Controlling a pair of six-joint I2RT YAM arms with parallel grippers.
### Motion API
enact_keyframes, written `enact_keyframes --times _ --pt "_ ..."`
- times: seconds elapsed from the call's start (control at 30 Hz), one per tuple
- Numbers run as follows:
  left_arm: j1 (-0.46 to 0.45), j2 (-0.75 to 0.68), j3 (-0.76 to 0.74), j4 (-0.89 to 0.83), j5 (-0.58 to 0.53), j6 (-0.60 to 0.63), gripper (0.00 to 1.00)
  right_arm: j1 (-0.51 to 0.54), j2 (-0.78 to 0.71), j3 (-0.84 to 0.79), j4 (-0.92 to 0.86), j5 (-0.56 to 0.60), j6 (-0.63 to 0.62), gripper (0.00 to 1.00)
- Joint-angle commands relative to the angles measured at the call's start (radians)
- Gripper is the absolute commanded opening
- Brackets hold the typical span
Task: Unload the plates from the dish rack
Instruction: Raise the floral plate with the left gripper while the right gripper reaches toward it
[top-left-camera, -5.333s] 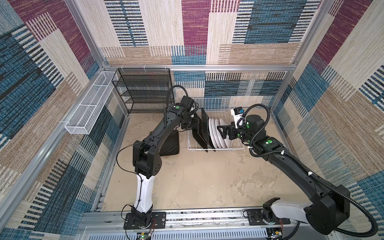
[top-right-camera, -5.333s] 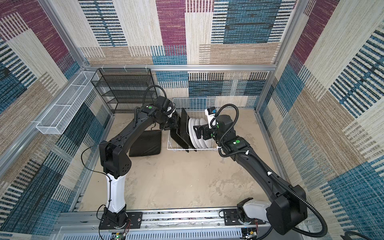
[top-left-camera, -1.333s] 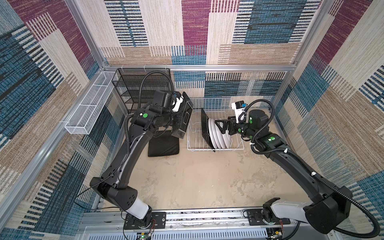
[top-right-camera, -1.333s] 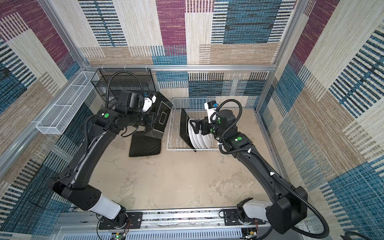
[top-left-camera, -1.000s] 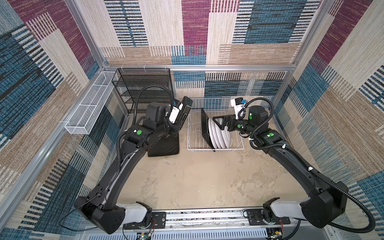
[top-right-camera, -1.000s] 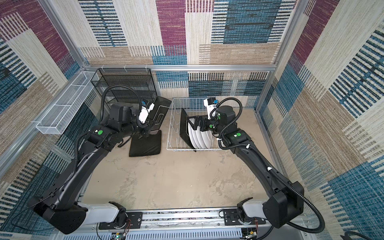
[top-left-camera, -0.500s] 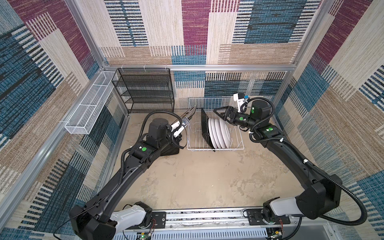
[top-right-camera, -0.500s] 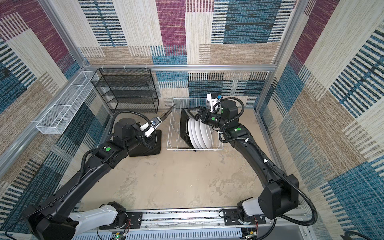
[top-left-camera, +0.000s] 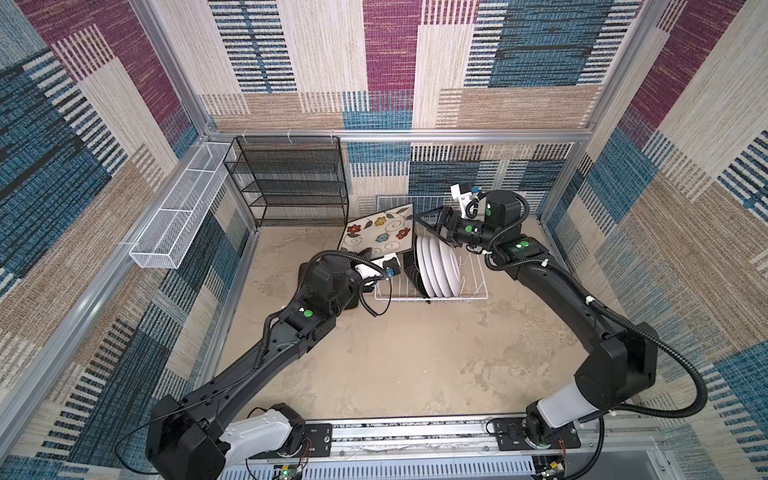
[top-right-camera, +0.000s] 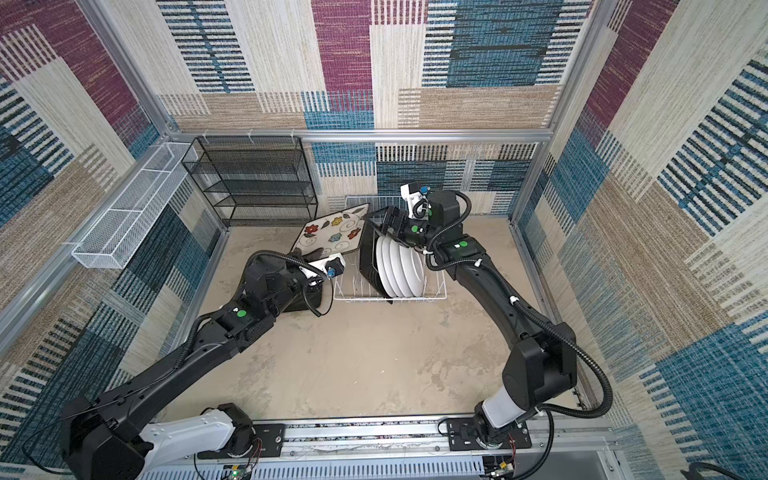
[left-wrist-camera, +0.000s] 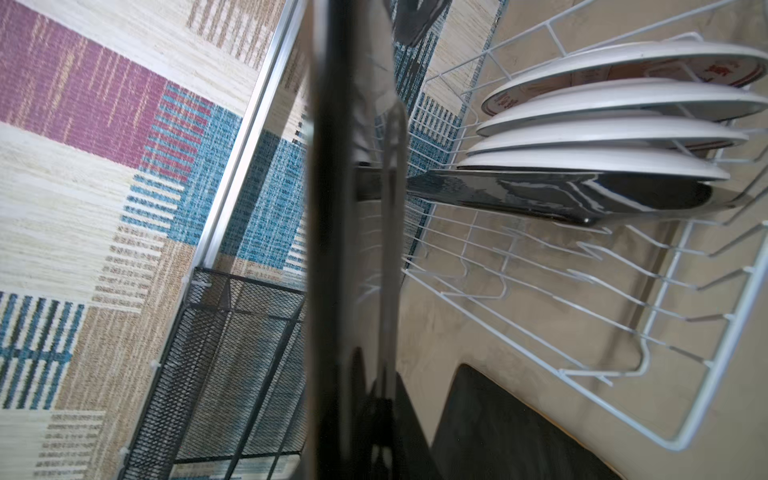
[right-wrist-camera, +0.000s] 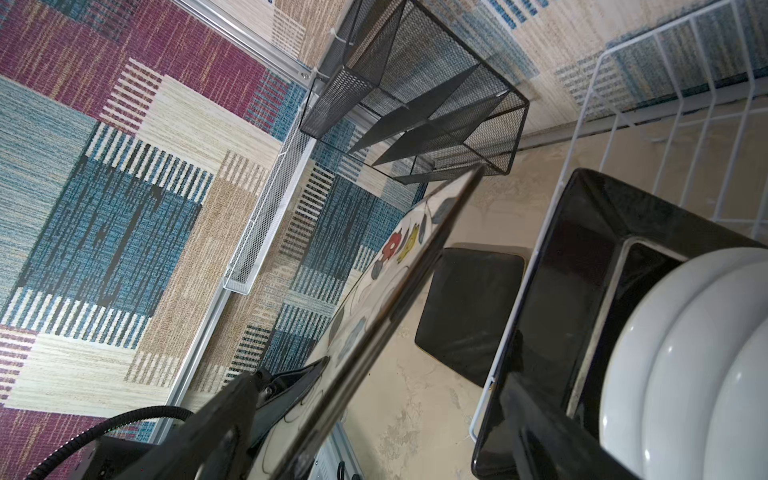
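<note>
The sandy tabletop (top-left-camera: 415, 357) carries everything. At its far left stands the black mesh shelf unit (top-left-camera: 291, 187), and a long white mesh basket (top-left-camera: 178, 216) hangs along the left wall. Right of the shelf unit, close to the far wall, sits the white wire dish rack (top-left-camera: 457, 297). Toward its right side stand a black-backed square plate (top-left-camera: 410, 270) and, right of it, four round white plates (top-left-camera: 440, 268), all upright and packed close.

A face-down square plate (right-wrist-camera: 469, 307) lies flat on the tabletop just left of the rack. In both top views the left arm (top-left-camera: 307, 316) covers most of it.

The floral square plate (top-left-camera: 380, 235) is up in the air just left of the rack's far end, tilted with its painted face upward. The left claw (top-left-camera: 368, 254) is clamped tight on its near edge. The plate's far right corner comes just beside the right claw (top-left-camera: 430, 226). That claw hangs at the top edge of the black-backed square plate with its jaws spread wide and gripping nothing. Whether that edge lies between the jaws I cannot tell.
</note>
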Motion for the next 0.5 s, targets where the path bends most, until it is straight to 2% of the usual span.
enact_keyframes --times 0.0,0.17,0.47 --pt "-0.016 -0.001 -0.012 0.294 -0.033 0.131 0.00 0.012 0.017 0.014 -0.029 -0.009 -0.004 0.91" --pt "-0.032 0.020 -0.050 0.359 -0.072 0.212 0.00 0.024 0.036 0.017 -0.048 -0.006 0.002 0.85" --pt "-0.045 0.043 -0.083 0.435 -0.081 0.273 0.00 0.037 0.054 -0.020 -0.034 0.014 0.034 0.66"
